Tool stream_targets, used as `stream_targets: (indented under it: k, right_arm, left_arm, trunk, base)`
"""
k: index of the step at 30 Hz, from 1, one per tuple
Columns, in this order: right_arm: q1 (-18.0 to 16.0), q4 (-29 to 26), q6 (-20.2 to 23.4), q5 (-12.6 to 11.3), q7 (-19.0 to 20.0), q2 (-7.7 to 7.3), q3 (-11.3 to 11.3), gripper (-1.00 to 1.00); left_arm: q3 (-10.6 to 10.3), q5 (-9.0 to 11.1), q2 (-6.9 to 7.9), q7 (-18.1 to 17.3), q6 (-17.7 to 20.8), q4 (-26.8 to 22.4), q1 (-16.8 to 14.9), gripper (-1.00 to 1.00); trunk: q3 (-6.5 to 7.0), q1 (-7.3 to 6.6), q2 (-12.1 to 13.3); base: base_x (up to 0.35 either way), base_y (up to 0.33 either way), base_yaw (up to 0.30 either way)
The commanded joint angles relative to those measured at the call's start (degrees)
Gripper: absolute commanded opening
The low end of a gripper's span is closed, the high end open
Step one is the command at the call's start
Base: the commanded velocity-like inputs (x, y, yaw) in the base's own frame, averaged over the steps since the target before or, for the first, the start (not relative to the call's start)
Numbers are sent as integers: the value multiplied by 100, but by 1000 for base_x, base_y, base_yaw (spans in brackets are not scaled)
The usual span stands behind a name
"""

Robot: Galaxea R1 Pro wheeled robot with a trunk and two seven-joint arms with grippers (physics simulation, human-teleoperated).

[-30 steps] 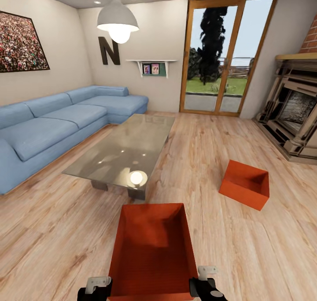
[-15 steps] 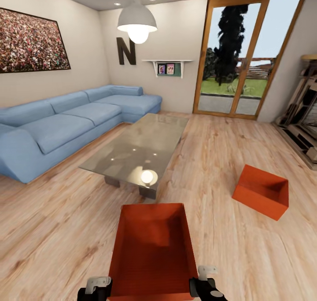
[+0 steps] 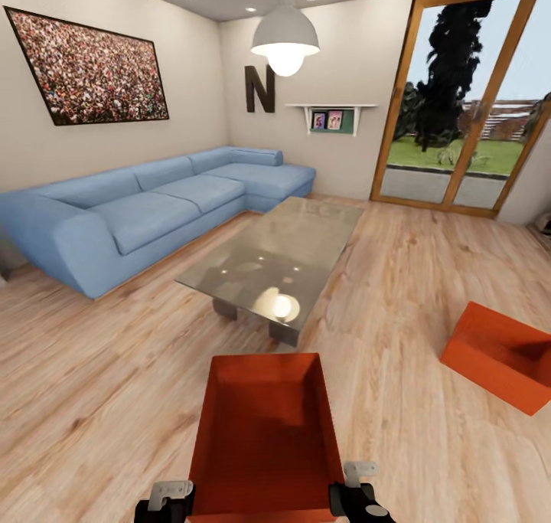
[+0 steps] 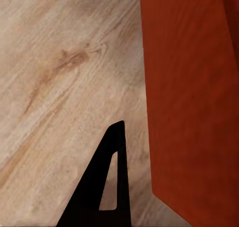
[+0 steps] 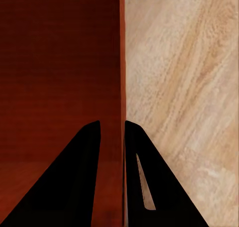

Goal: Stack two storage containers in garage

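Note:
I hold one orange-red storage container [image 3: 264, 431] low in the middle of the head view, open top up, above the living room's wood-plank floor [image 3: 99, 370]. My left gripper [image 3: 170, 500] is at its left rim and my right gripper [image 3: 360, 496] at its right rim. In the right wrist view the right gripper [image 5: 112, 123] has its two black fingers shut on the thin wall [image 5: 122, 62]. The left wrist view shows one finger [image 4: 112, 177] outside the container's wall [image 4: 189, 102]; the other is hidden behind it. The second storage container [image 3: 505, 362] lies on the floor at the right.
A glass-topped table [image 3: 275, 255] stands just ahead of the held container. A blue corner sofa [image 3: 153, 209] runs along the left wall. Glass doors [image 3: 459, 102] are at the far right, and a pendant lamp [image 3: 285, 37] hangs over the table.
The camera has turned left, so the whole room has slid right in the picture; the fireplace has left the view. The held container and both grippers keep their places.

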Motion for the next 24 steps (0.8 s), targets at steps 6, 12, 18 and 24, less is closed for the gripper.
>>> stream_targets:
  k: [6, 12, 18, 24]
  right_arm:
    - [-4, 0, -17, 11, -36, 0, -24, -100]
    - [-4, 0, -17, 11, -36, 0, -24, -100]
    - [-4, 0, -17, 11, -36, 0, -24, -100]
    - [-4, 0, -17, 11, -37, 0, -24, -100]
  left_arm:
    - [45, 18, 1, 6, -20, 6, -1, -100]
    - [45, 19, 1, 6, -17, 6, -2, -100]
    - [44, 14, 1, 6, -15, 6, -2, -100]
    - [44, 15, 1, 6, -15, 6, -1, -100]
  trunk:
    - [-4, -1, -2]
    - [-4, -1, -2]
    - [-4, -1, -2]
    - [-4, -1, -2]
  base:
    - [0, 0, 289]
    - [0, 0, 289]
    - [0, 0, 289]
    - [0, 0, 127]
